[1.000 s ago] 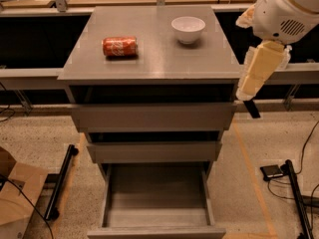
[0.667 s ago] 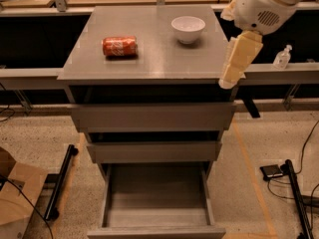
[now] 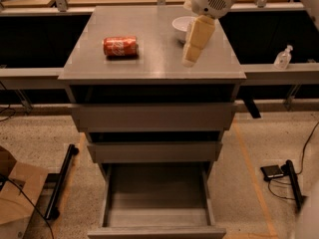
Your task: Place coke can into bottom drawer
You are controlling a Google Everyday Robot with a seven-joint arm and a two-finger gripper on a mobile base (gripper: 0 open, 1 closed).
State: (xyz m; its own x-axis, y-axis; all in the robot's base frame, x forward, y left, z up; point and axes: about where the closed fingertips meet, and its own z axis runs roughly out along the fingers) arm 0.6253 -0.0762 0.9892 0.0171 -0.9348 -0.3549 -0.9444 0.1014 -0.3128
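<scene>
The red coke can [image 3: 120, 47] lies on its side on the left part of the grey cabinet top [image 3: 149, 63]. The bottom drawer [image 3: 157, 198] is pulled out and nothing shows in it. My gripper [image 3: 191, 58] hangs above the right-middle of the cabinet top, to the right of the can and well apart from it. It partly hides the white bowl [image 3: 180, 25] behind it. The gripper holds nothing that I can see.
Two upper drawers [image 3: 152, 117] are closed. A clear bottle [image 3: 282, 58] stands on the ledge at the right. A cardboard box [image 3: 15, 198] lies on the floor at the left, cables and a black device [image 3: 273, 172] at the right.
The arm has swung left, from beside the cabinet's right edge to above its top near the bowl. The can and drawers have not moved.
</scene>
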